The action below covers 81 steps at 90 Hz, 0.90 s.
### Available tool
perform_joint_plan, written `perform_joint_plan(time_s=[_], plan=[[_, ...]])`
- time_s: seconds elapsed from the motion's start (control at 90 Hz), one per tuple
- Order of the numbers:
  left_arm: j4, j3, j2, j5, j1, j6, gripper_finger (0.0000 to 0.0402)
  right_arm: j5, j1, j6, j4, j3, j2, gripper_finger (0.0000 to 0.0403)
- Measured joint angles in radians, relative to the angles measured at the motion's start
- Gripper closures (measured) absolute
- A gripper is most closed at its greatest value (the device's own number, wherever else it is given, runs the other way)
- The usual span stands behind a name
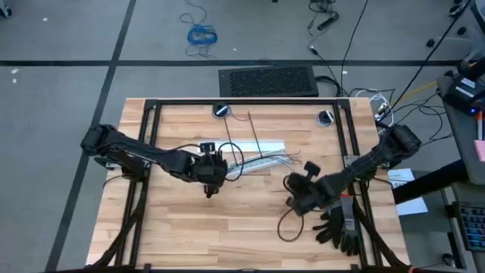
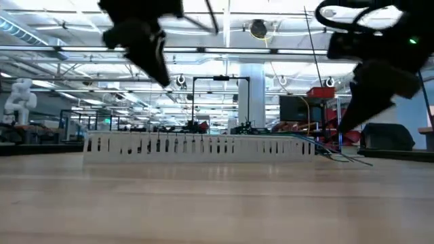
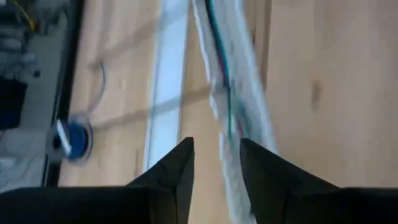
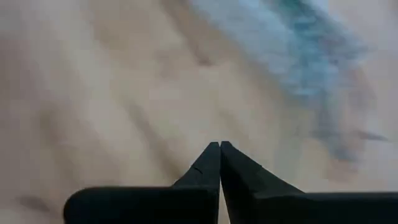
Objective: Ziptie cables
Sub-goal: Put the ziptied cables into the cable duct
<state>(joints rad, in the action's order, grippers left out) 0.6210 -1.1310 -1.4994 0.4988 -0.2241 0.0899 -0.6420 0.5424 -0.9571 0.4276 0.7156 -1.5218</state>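
Left end effector (image 1: 210,184), fingers slightly spread and holding nothing, hovers above the wooden table (image 1: 189,235) just beside the thin green, blue and red cables (image 1: 282,158) lying along white slotted strips (image 1: 254,147). Right end effector (image 1: 292,199), fingers pressed together, hangs nearby. Thin dark zipties (image 1: 254,135) lie behind the strips.

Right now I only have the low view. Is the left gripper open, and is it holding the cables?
Observer: The left gripper is open and holds nothing.
Operator: Where are the cables?
Observer: The cables lie along a white strip on the table, ahead of its fingers.
Operator: Right one?
Observer: The right gripper is shut with nothing between its fingers.
Operator: Zipties?
Observer: From above, both zipties lie on the table, apart from both grippers.
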Motion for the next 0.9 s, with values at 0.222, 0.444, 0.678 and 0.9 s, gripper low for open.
perform_joint_plan(time_s=[0.222, 0.444, 0.678, 0.9], plan=[[-0.216, 0.015, -0.126, -0.007, 0.008, -0.088, 0.0274, -0.059, 0.048, 0.125, -0.106, -0.048, -0.009, 0.0373], [-0.221, 0.014, -0.193, 0.06, 0.042, -0.045, 0.0274, -0.129, 0.036, 0.123, 0.028, -0.048, -0.009, 0.0272], [-0.231, 0.013, -0.208, 0.059, 0.078, -0.043, 0.0274, -0.243, -0.059, 0.107, 0.166, -0.048, -0.012, 0.0183], [-0.254, 0.013, -0.284, 0.047, 0.097, -0.044, 0.0274, -0.164, -0.153, 0.283, 0.053, -0.049, -0.012, 0.0166]])
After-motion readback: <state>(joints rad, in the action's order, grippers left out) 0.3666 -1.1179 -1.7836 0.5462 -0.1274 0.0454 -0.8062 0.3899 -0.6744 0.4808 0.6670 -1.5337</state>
